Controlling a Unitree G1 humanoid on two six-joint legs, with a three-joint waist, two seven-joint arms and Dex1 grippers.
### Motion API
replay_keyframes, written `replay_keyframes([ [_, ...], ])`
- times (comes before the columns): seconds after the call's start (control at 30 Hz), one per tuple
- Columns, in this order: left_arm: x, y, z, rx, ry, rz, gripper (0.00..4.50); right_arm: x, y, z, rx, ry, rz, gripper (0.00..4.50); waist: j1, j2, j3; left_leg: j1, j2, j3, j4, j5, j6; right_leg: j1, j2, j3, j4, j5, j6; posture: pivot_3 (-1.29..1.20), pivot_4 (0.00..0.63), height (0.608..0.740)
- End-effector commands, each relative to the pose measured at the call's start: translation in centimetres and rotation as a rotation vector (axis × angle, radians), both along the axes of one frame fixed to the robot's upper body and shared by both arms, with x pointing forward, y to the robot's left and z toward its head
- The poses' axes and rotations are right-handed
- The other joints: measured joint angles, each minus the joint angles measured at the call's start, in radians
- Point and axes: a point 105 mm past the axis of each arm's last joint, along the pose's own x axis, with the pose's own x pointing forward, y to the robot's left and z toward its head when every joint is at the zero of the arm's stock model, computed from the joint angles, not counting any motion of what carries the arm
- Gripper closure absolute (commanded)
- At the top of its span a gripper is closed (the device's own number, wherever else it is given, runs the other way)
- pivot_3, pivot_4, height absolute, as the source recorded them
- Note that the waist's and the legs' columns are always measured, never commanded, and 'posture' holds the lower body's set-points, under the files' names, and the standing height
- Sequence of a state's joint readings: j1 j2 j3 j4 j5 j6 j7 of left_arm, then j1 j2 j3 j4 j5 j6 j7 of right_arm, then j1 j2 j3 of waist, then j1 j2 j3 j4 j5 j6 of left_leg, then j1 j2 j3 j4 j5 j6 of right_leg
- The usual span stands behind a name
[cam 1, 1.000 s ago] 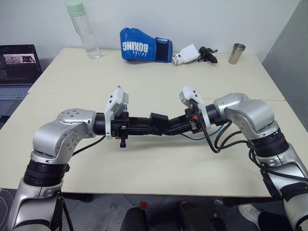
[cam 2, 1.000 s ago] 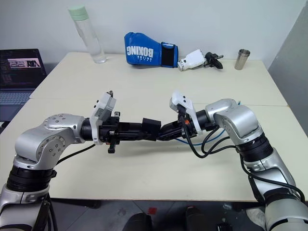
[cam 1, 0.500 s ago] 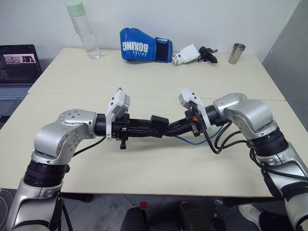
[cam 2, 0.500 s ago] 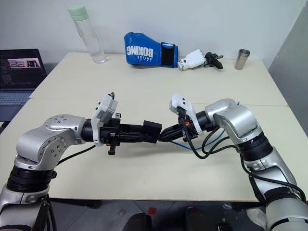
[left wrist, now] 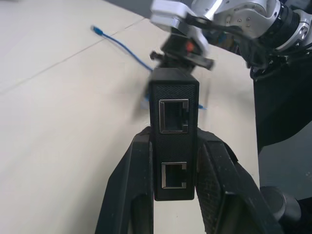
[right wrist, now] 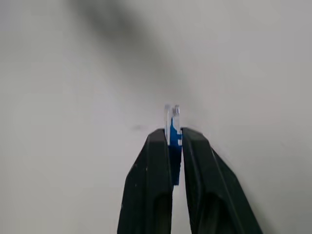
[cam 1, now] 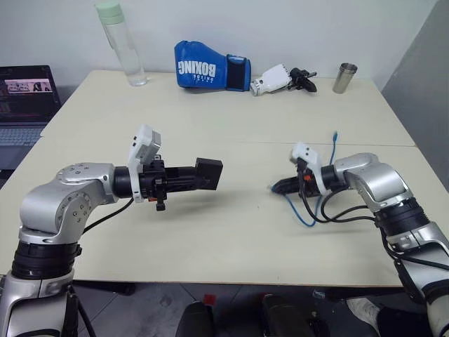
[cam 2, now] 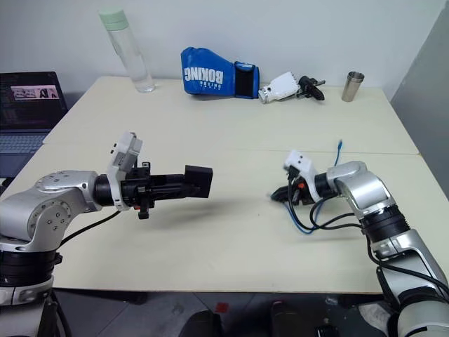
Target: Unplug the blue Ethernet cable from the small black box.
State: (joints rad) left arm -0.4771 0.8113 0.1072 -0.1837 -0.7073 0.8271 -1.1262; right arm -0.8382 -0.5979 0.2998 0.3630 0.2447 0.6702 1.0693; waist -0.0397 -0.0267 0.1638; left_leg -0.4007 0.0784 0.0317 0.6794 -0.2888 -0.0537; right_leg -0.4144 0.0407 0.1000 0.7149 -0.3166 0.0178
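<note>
My left gripper (cam 1: 200, 177) is shut on the small black box (cam 1: 208, 174), holding it in the air over the left half of the table. In the left wrist view the box (left wrist: 174, 131) stands between the fingers (left wrist: 131, 185), and both its ports are empty. My right gripper (cam 1: 277, 187) hangs low over the table to the right, shut on the plug of the blue Ethernet cable (right wrist: 171, 134). The cable (cam 1: 307, 219) loops under the right arm, and its other end (cam 1: 335, 136) sticks up behind it. A wide gap separates box and plug.
Along the far edge stand a clear bottle (cam 1: 121, 42), a blue boxing glove (cam 1: 210, 67), a black-and-white gadget (cam 1: 280, 78) and a metal cup (cam 1: 344, 77). A laptop (cam 1: 24, 105) sits off to the left. Black robot cables (cam 1: 330, 210) hang by the right wrist.
The two grippers have pulled apart. The plug has come out of the box. My right gripper swung right and down with the cable; my left gripper drew left with the box.
</note>
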Motion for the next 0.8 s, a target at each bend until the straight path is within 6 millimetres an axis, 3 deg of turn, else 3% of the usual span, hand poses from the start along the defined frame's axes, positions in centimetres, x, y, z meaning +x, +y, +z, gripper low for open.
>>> replay_keyframes([
  [0.03, -0.2, -0.1, 0.5, 0.003, -0.043, 0.007, 3.72, 3.6, -1.8, 1.7, 0.015, -0.147, -0.232, 4.44, -0.001, 0.0, 0.0, 0.0, 0.0, 0.0, 0.0, 0.0, 0.0, 0.0, 0.0, 0.0, 0.0, 0.0, 0.0, 0.0, 0.15, 0.74],
  [0.13, -0.2, -0.2, 0.3, 0.002, -0.042, 0.014, 3.72, 4.9, -2.2, 1.7, 0.026, -0.187, -0.322, 4.44, -0.003, 0.0, 0.0, 0.0, 0.0, 0.0, -0.001, 0.0, 0.0, 0.0, 0.0, 0.0, -0.001, 0.0, 0.0, 0.0, 0.15, 0.74],
  [0.17, -0.1, -0.2, 0.3, 0.001, -0.041, 0.016, 3.72, 5.3, -2.2, 1.9, 0.038, -0.203, -0.352, 3.73, -0.004, 0.0, 0.0, 0.0, 0.0, 0.0, -0.001, 0.0, -0.001, 0.0, 0.0, 0.0, -0.001, 0.0, 0.0, 0.0, 0.15, 0.74],
  [0.2, -0.1, -0.2, 0.3, 0.0, -0.041, 0.018, 3.72, 5.6, -2.2, 2.0, 0.047, -0.214, -0.371, 3.67, -0.004, 0.0, 0.0, -0.001, 0.0, 0.001, -0.001, 0.0, -0.001, 0.0, 0.0, 0.0, -0.001, 0.0, 0.0, 0.0, 0.15, 0.74],
  [0.23, -0.1, -0.2, 0.3, 0.0, -0.041, 0.02, 3.72, 5.7, -2.0, 2.1, 0.061, -0.218, -0.381, 3.29, -0.005, 0.0, 0.0, 0.0, 0.0, 0.001, -0.001, 0.0, -0.001, 0.0, -0.001, 0.0, -0.001, 0.0, 0.0, 0.0, 0.15, 0.74],
  [0.43, 0.5, 0.2, 0.1, -0.007, -0.047, 0.066, 3.72, 5.5, -1.5, 3.1, 0.082, -0.252, -0.359, 2.06, -0.006, 0.0, 0.0, 0.0, 0.0, 0.001, -0.001, 0.0, -0.001, 0.0, -0.001, 0.0, -0.001, 0.0, 0.0, 0.0, 0.15, 0.74],
  [0.53, 2.2, 1.0, -0.3, -0.006, -0.116, 0.185, 3.72, 4.4, -0.8, 4.0, 0.038, -0.333, -0.238, 1.44, -0.007, 0.002, 0.001, 0.0, 0.0, 0.001, -0.001, 0.0, -0.001, 0.0, -0.001, 0.0, -0.001, 0.0, 0.0, 0.0, 0.15, 0.74],
  [0.67, 5.0, 2.4, -0.8, -0.064, -0.203, 0.405, 3.72, 0.7, 2.8, 6.0, 0.169, -0.3, 0.005, 0.55, -0.005, 0.002, 0.001, 0.0, 0.0, 0.0, -0.001, 0.0, -0.001, 0.0, -0.001, 0.0, 0.0, 0.0, 0.0, 0.0, 0.15, 0.74],
  [0.8, 7.2, 4.3, -2.3, -0.116, -0.271, 0.652, 3.72, -2.0, 5.6, 6.7, 0.207, -0.301, 0.13, 0.51, -0.001, 0.002, 0.001, -0.001, 0.001, 0.0, -0.001, 0.0, 0.0, 0.0, -0.003, -0.001, 0.0, 0.0, 0.0, 0.0, 0.15, 0.74],
])
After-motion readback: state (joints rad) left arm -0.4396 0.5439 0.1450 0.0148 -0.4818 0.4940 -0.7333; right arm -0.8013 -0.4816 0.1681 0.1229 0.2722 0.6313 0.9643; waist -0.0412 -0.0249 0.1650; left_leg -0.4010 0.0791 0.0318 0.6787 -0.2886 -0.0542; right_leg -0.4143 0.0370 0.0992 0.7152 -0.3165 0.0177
